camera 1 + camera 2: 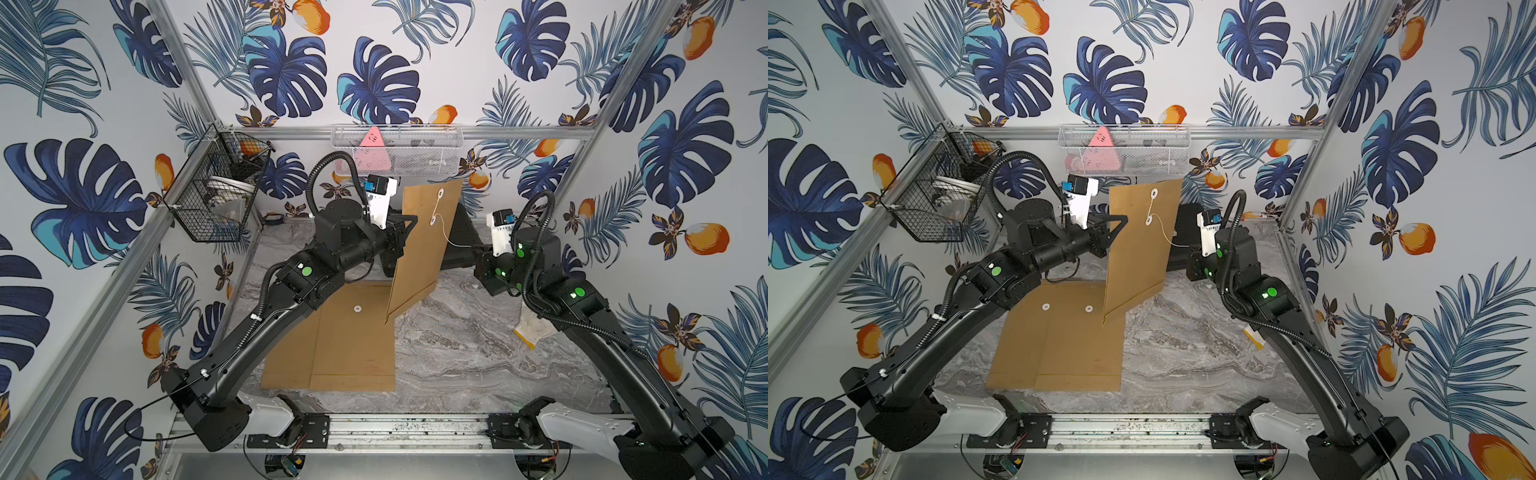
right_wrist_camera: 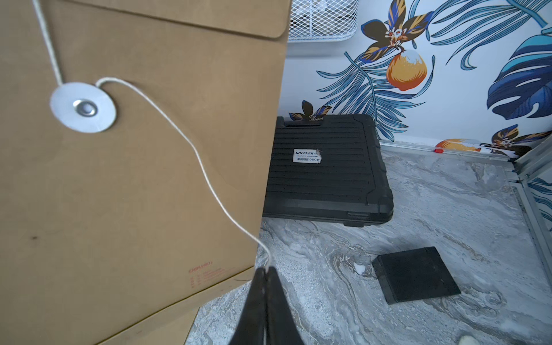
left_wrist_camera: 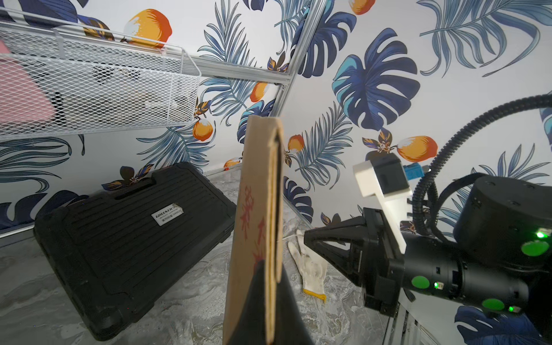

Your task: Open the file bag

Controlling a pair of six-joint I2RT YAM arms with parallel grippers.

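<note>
The file bag (image 1: pixel 419 249) (image 1: pixel 1138 249) is a brown kraft envelope held upright above the table. My left gripper (image 1: pixel 409 219) (image 3: pixel 270 268) is shut on its edge, with one finger on each face. A white string (image 2: pixel 194 149) (image 1: pixel 446 232) runs from the upper disc (image 1: pixel 440 192) to the lower disc (image 2: pixel 83 107), then out to my right gripper (image 2: pixel 265 270) (image 1: pixel 473 248), which is shut on the string's end just right of the bag. The flap (image 2: pixel 179 15) lies folded down against the bag.
More brown file bags (image 1: pixel 345 340) lie flat on the marble table under the left arm. A black tool case (image 2: pixel 325 167) lies behind the held bag, with a small black pad (image 2: pixel 415 274) and a white glove (image 3: pixel 310 268) nearby. A white mesh basket (image 1: pixel 399 149) and a black wire basket (image 1: pixel 220 187) hang on the frame.
</note>
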